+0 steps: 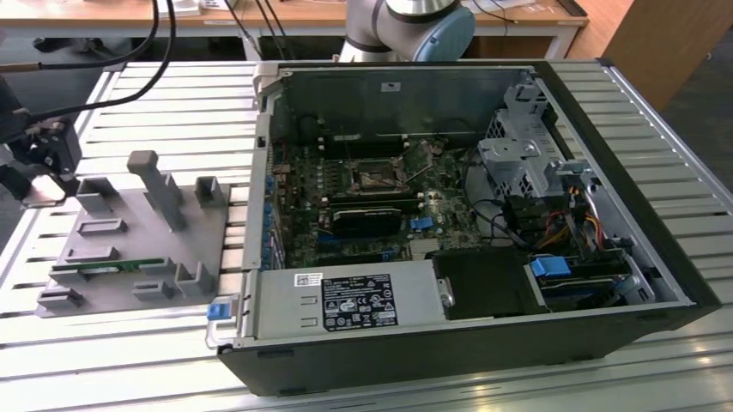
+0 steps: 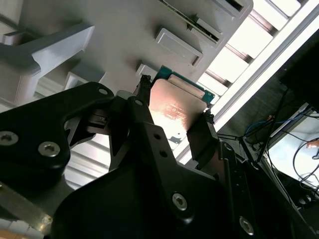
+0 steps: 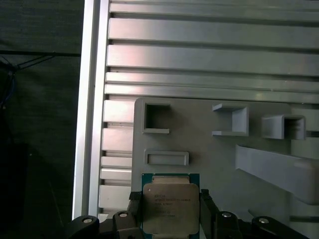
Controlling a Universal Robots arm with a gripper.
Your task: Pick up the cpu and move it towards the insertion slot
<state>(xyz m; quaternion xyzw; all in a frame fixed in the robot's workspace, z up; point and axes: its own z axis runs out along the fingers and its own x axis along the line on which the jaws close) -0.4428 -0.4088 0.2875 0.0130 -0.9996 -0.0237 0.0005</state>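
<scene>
In both wrist views the cpu (image 3: 170,205) (image 2: 175,110), a flat square chip with a shiny metal top and green rim, sits clamped between two black fingers (image 3: 206,210). My gripper (image 3: 170,215) (image 2: 175,99) is shut on its two opposite edges and holds it just above the far-left corner of the grey tray (image 3: 209,154). In the exterior view the gripper (image 1: 44,176) hangs over the tray's far-left corner (image 1: 137,249). The insertion slot (image 1: 376,178), a small dark socket with a metal frame, lies on the motherboard inside the open case, well off to the exterior view's right.
The open computer case (image 1: 641,257) has raised walls around the motherboard. The tray carries upright grey posts (image 1: 160,189) and a green memory stick (image 1: 109,268). Everything stands on a slatted metal table (image 1: 126,343). Cables (image 1: 126,77) hang above the gripper.
</scene>
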